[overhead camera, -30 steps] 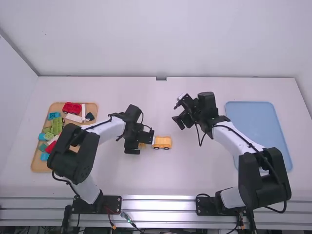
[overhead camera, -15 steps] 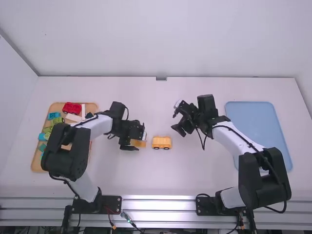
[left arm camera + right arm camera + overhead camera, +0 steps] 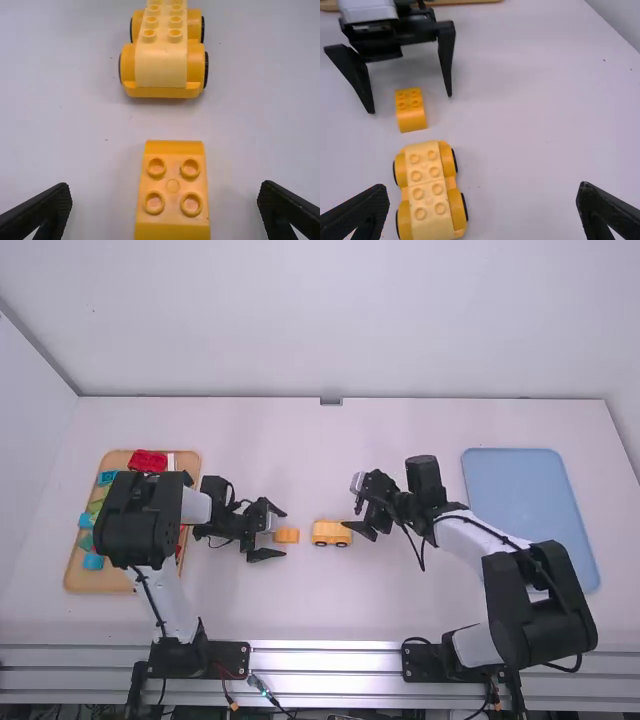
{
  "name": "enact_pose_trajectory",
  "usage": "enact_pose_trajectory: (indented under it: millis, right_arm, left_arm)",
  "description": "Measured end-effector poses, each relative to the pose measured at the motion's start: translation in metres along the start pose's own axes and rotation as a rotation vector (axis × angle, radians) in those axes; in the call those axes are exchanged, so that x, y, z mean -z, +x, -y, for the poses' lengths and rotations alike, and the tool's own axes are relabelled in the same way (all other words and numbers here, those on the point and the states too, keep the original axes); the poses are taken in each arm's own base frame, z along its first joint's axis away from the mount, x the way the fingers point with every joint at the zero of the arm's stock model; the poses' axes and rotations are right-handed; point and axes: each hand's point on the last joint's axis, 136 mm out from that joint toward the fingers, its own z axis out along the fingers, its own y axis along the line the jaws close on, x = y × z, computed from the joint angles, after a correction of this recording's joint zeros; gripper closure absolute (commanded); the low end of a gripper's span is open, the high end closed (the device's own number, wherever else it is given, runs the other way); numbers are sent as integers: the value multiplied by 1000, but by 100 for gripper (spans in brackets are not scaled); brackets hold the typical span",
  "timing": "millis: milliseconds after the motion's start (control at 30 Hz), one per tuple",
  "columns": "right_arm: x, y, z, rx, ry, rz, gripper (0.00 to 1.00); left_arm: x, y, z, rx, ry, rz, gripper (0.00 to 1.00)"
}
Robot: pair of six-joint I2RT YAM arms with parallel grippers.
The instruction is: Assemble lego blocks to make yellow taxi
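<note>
Between the middle and left edge of the tabletop (image 3: 400, 600), a bit nearer the near edge, you have the loose yellow block (image 3: 172, 186), studs up. The taxi body (image 3: 332, 532) sits just to its right on its wheels, pale studded brick (image 3: 162, 60) on top.

Main risk: if you close the left gripper (image 3: 166, 192) off-centre, one jaw likely hits first and pushes or twists the block. Going too low could scrape the tabletop; too high could slip off the rounded end. Later, misaligned studs could tip the block or roll the body on its wheels, so you probably want it braced. Bringing both arms in close risks a bump.

Left jaws: wide apart, one each side of the block, not gripping it. Right gripper (image 3: 483, 192): jaws wide apart too, holding nothing, near the body's right end.
</note>
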Motion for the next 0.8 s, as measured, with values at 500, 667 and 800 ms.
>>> enact_pose_trajectory:
  millis: [500,667,800]
  right_arm:
    - [2,-2,-3,-11,-22,28,1]
    - [2,-1,-4,-10,-23,26,1]
    - [0,6,-8,2,-24,26,1]
  left_arm:
    - [-2,1,-6,-40,-16,7,67]
    - [-4,0,-2,-53,-26,25,80]
    - [-4,-1,-3,-68,-33,33,86]
